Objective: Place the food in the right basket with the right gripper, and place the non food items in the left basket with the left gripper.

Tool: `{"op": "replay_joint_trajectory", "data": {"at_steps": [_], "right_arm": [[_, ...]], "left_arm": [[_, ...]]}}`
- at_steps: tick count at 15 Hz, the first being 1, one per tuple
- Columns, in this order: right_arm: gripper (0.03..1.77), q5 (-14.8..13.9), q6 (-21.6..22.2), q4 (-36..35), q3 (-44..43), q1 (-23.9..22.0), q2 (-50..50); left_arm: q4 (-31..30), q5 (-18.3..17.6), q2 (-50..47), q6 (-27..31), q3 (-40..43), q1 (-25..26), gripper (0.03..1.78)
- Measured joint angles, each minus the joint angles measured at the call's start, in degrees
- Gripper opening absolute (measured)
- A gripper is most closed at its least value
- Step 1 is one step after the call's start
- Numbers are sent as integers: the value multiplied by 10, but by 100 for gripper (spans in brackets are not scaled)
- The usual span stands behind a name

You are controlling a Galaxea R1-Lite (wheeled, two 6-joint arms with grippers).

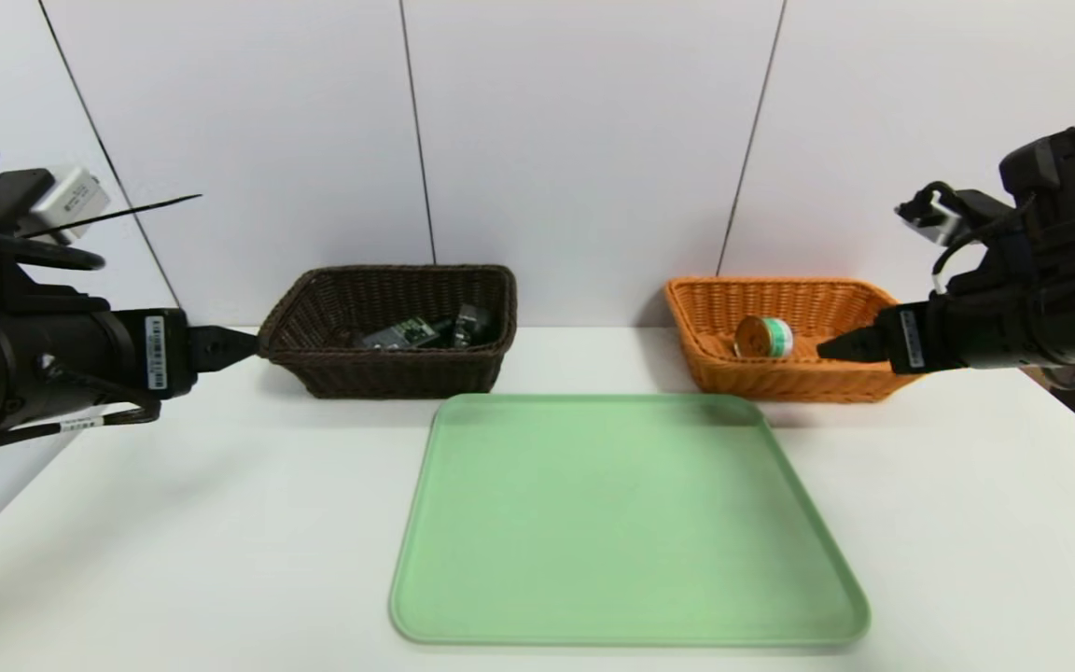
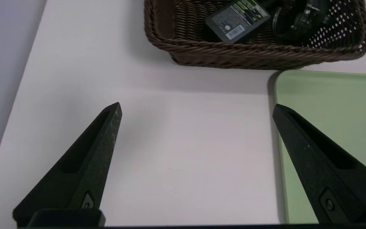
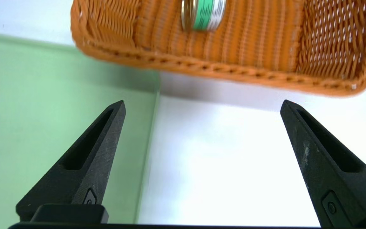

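The right pincer stands wide open above the white table; beyond it, the can lies in the orange basket. The left pincer, also open, has the dark basket beyond it, before a pale wall.

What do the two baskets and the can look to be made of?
Dark basket: brown wicker or wicker-like plastic, slightly glossy, with visible weave.
Orange basket: similar woven strands, satin sheen; cane or plastic.
Can: probably metal, given its shiny gold end, with a printed green-and-white label.
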Motion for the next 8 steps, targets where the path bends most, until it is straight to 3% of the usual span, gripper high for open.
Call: {"op": "replay_joint_trajectory", "data": {"at_steps": [4, 8], "right_arm": [[169, 5, 0, 5, 42, -35, -55], [169, 7, 0, 5, 82, -56, -110]], "left_arm": [[-1, -5, -30, -2, 4, 81, 169], [0, -5, -63, -3, 27, 109, 169]]}}
